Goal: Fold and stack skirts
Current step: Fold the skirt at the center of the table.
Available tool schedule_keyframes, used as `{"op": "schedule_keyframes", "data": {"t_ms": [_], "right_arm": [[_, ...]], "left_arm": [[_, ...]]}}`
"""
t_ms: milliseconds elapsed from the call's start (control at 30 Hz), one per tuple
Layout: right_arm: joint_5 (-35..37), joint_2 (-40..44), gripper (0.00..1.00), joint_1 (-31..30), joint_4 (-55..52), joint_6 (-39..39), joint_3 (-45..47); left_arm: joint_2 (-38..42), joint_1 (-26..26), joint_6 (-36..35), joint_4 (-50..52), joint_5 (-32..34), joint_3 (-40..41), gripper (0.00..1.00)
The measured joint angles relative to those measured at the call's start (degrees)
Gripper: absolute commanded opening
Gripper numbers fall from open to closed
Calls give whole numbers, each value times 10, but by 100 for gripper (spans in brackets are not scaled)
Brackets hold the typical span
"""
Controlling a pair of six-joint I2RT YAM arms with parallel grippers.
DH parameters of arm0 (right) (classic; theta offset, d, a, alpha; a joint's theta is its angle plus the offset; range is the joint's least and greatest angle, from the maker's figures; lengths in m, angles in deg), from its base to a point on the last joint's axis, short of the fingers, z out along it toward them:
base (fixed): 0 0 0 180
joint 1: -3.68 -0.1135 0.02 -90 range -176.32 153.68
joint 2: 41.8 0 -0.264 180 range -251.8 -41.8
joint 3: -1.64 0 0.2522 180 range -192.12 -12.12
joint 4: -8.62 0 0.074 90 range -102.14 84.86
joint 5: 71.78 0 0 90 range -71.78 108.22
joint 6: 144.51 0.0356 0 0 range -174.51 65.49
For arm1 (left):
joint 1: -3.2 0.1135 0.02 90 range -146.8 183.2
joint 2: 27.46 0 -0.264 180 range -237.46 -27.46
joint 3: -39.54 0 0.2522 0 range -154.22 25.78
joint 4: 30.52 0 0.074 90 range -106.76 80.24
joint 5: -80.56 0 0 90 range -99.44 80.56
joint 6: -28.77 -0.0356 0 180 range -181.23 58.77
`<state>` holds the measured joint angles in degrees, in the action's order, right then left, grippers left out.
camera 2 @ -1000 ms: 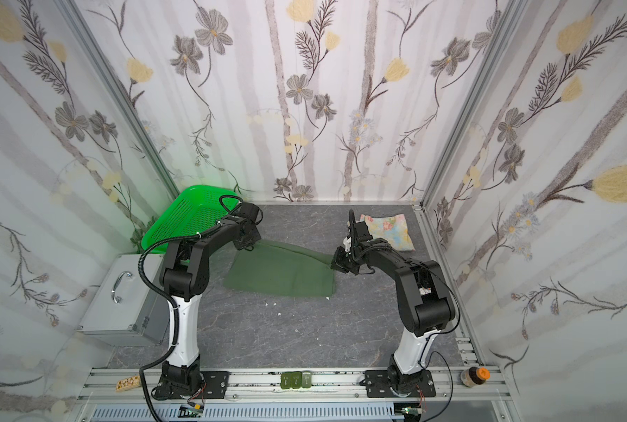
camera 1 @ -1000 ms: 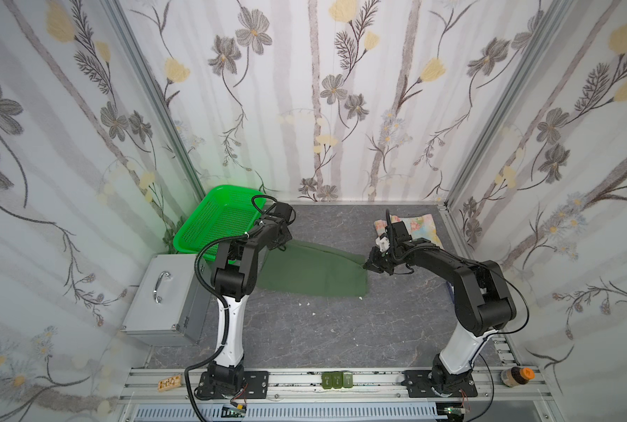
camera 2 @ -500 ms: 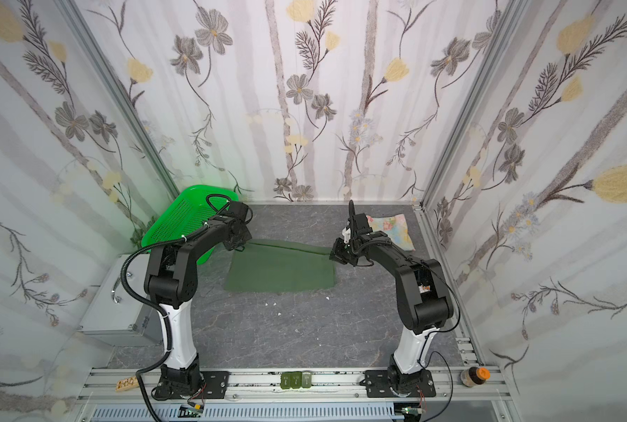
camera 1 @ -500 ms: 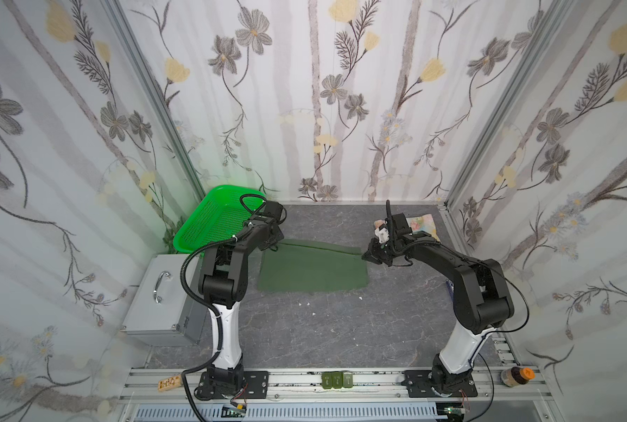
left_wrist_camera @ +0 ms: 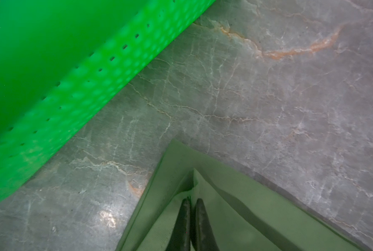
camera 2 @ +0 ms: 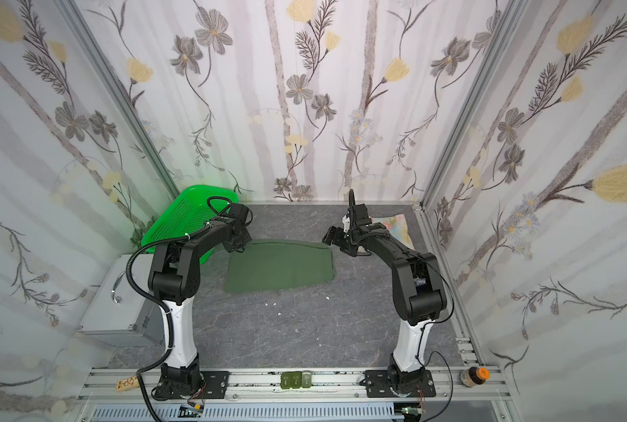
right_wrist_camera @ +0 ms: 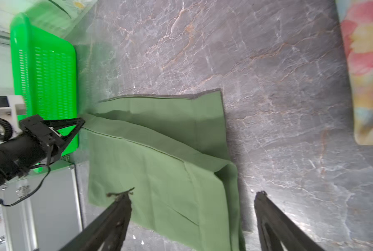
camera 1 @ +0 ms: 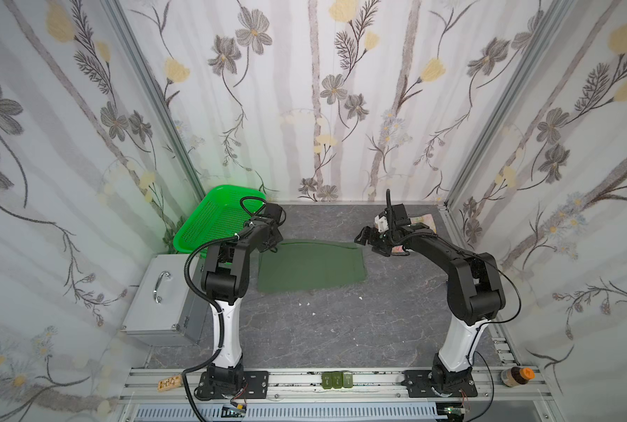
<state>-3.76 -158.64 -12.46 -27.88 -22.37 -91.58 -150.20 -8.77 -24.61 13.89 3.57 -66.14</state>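
Observation:
The dark green skirt (camera 1: 310, 265) (camera 2: 279, 265) lies folded into a flat rectangle mid-table. My left gripper (camera 1: 273, 248) (camera 2: 240, 248) is shut on its far left corner; the left wrist view shows the fingertips pinching a cloth fold (left_wrist_camera: 191, 201). My right gripper (camera 1: 372, 245) (camera 2: 337, 245) hovers open just over the skirt's far right corner, nothing between its fingers (right_wrist_camera: 192, 193). The green cloth (right_wrist_camera: 163, 156) spreads below it. The pale floral skirt (camera 1: 420, 219) (camera 2: 396, 223) (right_wrist_camera: 368, 65) lies folded at the back right corner, partly behind the right arm.
A bright green mesh basket (camera 1: 209, 223) (camera 2: 180, 219) (left_wrist_camera: 50, 65) leans at the back left, close to the left gripper. A silver metal case (camera 1: 158, 296) sits left of the left arm. An orange-capped bottle (camera 1: 518, 376) stands on the front rail.
The right gripper carried its end of the green skirt's edge toward the back wall and laid the fold flat. The right gripper then opened and let go of its corner; the left stays shut.

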Motion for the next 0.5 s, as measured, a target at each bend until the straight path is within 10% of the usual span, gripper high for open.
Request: {"op": "schedule_keyframes", "data": {"t_ms": [167, 500], "right_arm": [[60, -28, 66, -8, -28, -41, -34], [88, -72, 69, -20, -30, -96, -64]], "left_arm": [[0, 3, -2, 0, 3, 0, 0], [4, 3, -4, 0, 3, 0, 0]]}}
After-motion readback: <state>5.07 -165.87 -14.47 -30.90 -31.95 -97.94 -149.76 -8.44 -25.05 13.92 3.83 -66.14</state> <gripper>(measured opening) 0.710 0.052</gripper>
